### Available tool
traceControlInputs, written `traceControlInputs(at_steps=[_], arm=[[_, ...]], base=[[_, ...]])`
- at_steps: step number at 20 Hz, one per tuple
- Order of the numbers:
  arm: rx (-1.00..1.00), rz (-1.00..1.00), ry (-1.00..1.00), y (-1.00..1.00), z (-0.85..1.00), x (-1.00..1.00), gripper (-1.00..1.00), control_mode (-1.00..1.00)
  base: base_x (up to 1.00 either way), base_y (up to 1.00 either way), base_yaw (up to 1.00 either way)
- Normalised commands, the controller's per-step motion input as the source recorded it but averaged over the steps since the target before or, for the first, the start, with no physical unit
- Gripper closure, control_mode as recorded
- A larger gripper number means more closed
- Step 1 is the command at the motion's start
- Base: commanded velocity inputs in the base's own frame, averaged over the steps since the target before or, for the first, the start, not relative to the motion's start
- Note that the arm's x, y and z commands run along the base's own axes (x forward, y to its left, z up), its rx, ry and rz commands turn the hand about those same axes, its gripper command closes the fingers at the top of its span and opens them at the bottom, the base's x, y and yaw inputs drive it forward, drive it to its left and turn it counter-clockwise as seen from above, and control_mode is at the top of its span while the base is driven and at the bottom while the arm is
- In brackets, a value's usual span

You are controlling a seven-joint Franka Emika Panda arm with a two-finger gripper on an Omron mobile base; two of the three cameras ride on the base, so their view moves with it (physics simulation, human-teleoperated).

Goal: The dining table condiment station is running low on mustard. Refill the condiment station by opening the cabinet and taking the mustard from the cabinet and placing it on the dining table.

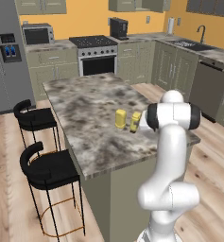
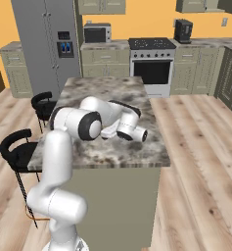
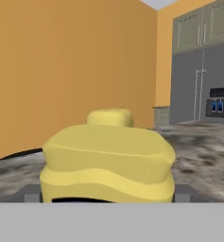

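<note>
Orange walls and grey-beige cabinetry ring the kitchen in the left base view, where the dining table (image 1: 85, 108) with its mottled marble top fills the middle; two yellow containers stand upright on it near its right edge, just beside each other: a plain yellow container (image 1: 120, 118) on the left and the mustard (image 1: 135, 122) on the right, partly hidden by the gripper; a dark patch shows on the mustard's front, but no writing can be read on it; two black stools (image 1: 47, 165) stand at the table's left side, and a steel range (image 1: 97, 54), a microwave (image 1: 38, 34) and a coffee machine (image 1: 118, 28) line the far counter; a grey refrigerator (image 1: 4, 56) stands at the far left. From the right base view, the arm bends low over the same table (image 2: 137, 152), its forearm and wrist lying across the marble and hiding both containers; the refrigerator (image 2: 49, 39) and range (image 2: 154, 59) stand behind. Looking along the hand, the mustard (image 3: 108, 160) looms large and close, its broad yellow shoulder and narrower top sitting between the fingertips (image 3: 182, 193) of the gripper (image 3: 107, 194), whose jaws stand wide apart on either side of the bottle; whether they touch it I cannot tell; marble stretches behind toward the refrigerator (image 3: 203, 85).
</note>
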Motion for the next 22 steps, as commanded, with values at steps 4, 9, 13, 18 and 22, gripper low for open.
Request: traceControlInputs(at_steps=[4, 9, 13, 18, 22], arm=[[0.0, 0.0, -0.07, 0.0, -0.35, 0.24, 1.0, -1.0], [0.0, 0.0, -0.13, 0.0, -0.45, 0.01, -1.0, -1.0], [0.0, 0.0, -0.13, 0.0, -0.44, 0.0, -1.0, -1.0], [0.0, 0.0, -0.08, 0.0, -0.3, 0.0, -1.0, -1.0], [0.0, 0.0, -0.01, 0.0, -0.11, 0.0, -1.0, -1.0]], base=[[0.0, 0.0, 0.0], [0.0, 0.0, 0.0], [0.0, 0.0, 0.0], [0.0, 0.0, 0.0], [0.0, 0.0, 0.0]])
